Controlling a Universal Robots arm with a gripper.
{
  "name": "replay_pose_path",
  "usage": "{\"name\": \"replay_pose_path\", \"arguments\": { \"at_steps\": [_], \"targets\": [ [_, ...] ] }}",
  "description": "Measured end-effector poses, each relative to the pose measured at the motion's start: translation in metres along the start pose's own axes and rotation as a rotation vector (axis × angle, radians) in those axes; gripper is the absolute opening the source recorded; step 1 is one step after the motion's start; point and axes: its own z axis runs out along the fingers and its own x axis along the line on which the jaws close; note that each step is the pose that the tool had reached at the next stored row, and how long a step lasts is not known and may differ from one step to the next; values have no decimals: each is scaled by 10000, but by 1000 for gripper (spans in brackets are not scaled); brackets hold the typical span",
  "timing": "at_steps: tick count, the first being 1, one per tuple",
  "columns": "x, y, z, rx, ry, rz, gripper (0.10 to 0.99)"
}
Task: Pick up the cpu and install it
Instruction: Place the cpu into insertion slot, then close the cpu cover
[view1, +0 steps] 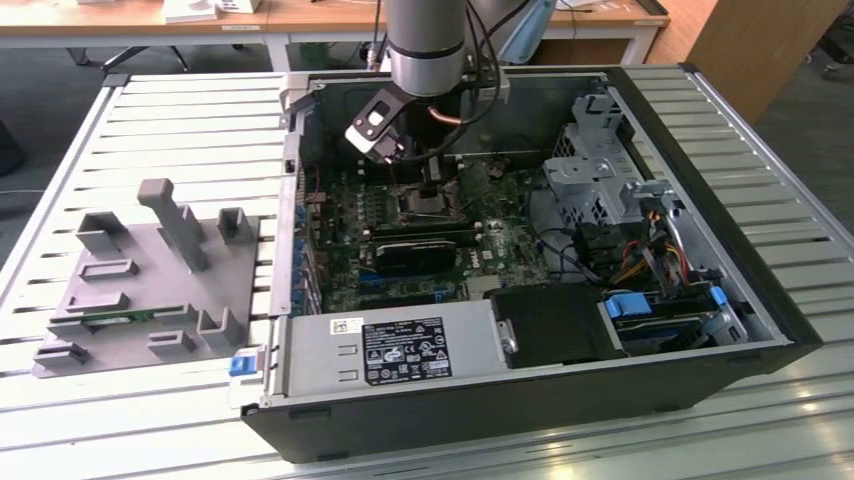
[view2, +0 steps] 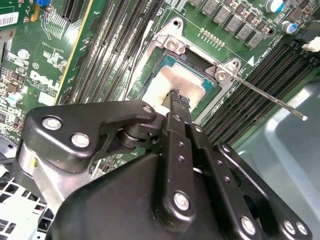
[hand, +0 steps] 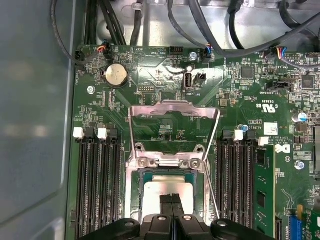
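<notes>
Hand (view2: 178, 96) narrow: fingertips pressed together, nothing between them, right over the shiny top of the cpu (view2: 182, 80); touching or just clear, cannot tell. Cpu lies flat in the motherboard socket (hand: 165, 161), load plate (hand: 172, 105) swung up, lever (view2: 270, 96) free. In the exterior view the arm reaches into the open computer case (view1: 534, 400) on the slatted surface (view1: 174, 120).

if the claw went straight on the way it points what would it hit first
Likely the cpu, lying in the open socket directly under the claw; the gap is unclear.
</notes>
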Motion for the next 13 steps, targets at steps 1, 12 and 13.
{"name": "replay_pose_path", "arguments": {
  "at_steps": [1,12,13],
  "targets": [
    [0,0,-5,0,0,0,106],
    [0,4,-56,1,-2,0,106],
    [0,4,-61,1,-3,0,106]
  ]
}}
